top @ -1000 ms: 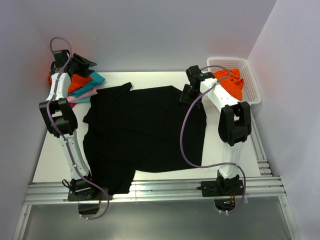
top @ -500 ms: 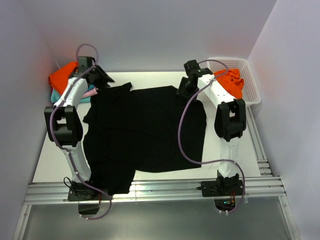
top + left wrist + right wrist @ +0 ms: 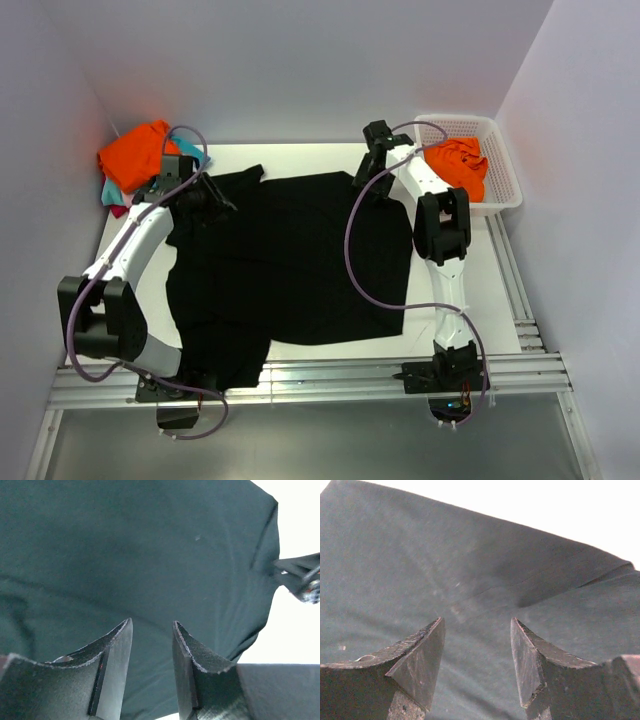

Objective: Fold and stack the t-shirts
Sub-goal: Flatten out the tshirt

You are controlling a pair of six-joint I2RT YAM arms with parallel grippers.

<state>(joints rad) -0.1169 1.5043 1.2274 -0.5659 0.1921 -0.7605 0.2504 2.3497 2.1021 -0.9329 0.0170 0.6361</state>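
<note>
A large black t-shirt lies spread flat over the middle of the white table. My left gripper hovers over its back left shoulder area. In the left wrist view this gripper stands open, with only the black t-shirt beneath and nothing between the fingers. My right gripper is at the shirt's back right corner. It too is open, just above the dark cloth. A folded orange t-shirt tops a pile at the back left, with teal and pink cloth showing under it.
A white lattice basket stands at the back right with a crumpled orange t-shirt in it. Walls close in on the left, the back and the right. Bare table shows to the right of the black shirt.
My left arm has swung from over the back left pile to the black shirt's left shoulder, its jaws narrowing a little. The right gripper has shifted slightly toward the back.
</note>
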